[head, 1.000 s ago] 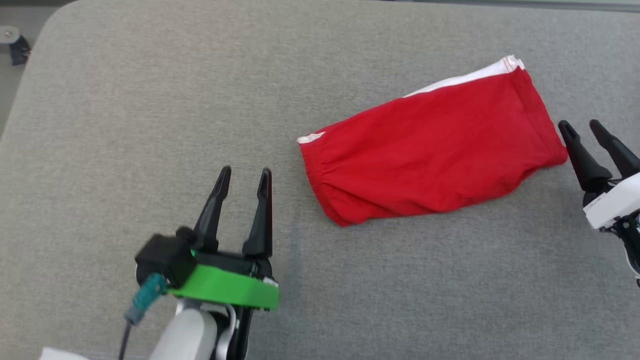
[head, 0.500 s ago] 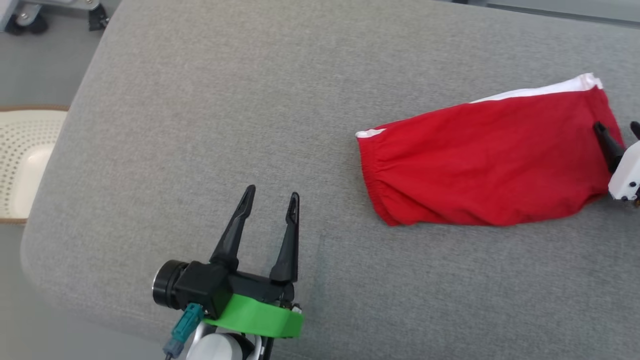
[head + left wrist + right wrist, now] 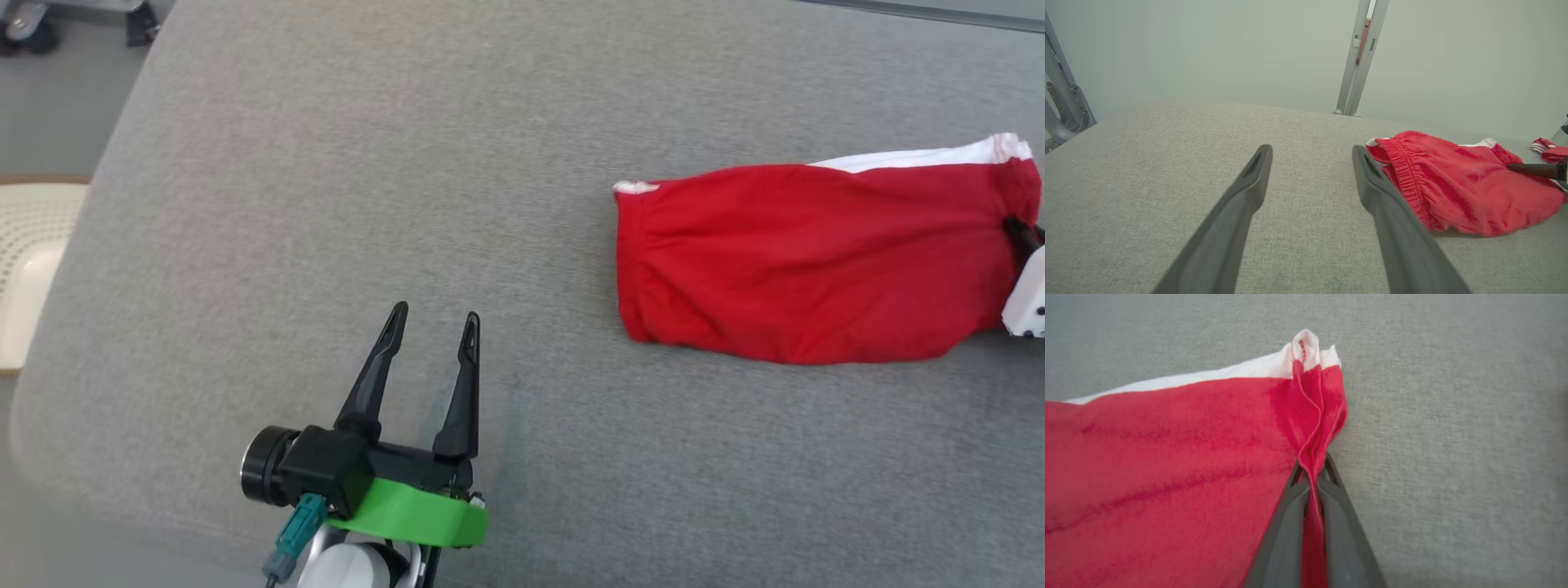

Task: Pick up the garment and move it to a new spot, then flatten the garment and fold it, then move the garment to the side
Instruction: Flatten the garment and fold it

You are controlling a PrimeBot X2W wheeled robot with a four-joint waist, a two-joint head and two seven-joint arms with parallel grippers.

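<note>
The garment [image 3: 816,257] is a pair of red shorts with a white stripe, folded and lying on the grey cushion at the right. My right gripper [image 3: 1312,473] is shut on the garment's [image 3: 1167,465] right hem, red cloth bunched between its fingers; in the head view the right gripper [image 3: 1019,230] sits at the frame's right edge. My left gripper [image 3: 433,322] hovers open over bare cushion, well to the left of the garment, with nothing between its fingers. From the left wrist, the garment's [image 3: 1457,183] elastic waistband lies just right of my left gripper [image 3: 1312,157].
The grey cushion [image 3: 408,163] has a rounded left edge, with floor and a pale perforated object [image 3: 28,253] beyond it. A metal post [image 3: 1357,57] stands against the wall behind the cushion. Another red-and-white cloth [image 3: 1549,149] lies far right.
My right gripper reached the garment's right hem and shut on it, bunching the cloth. The head camera shifted, so the scene slid right. My left gripper stayed open.
</note>
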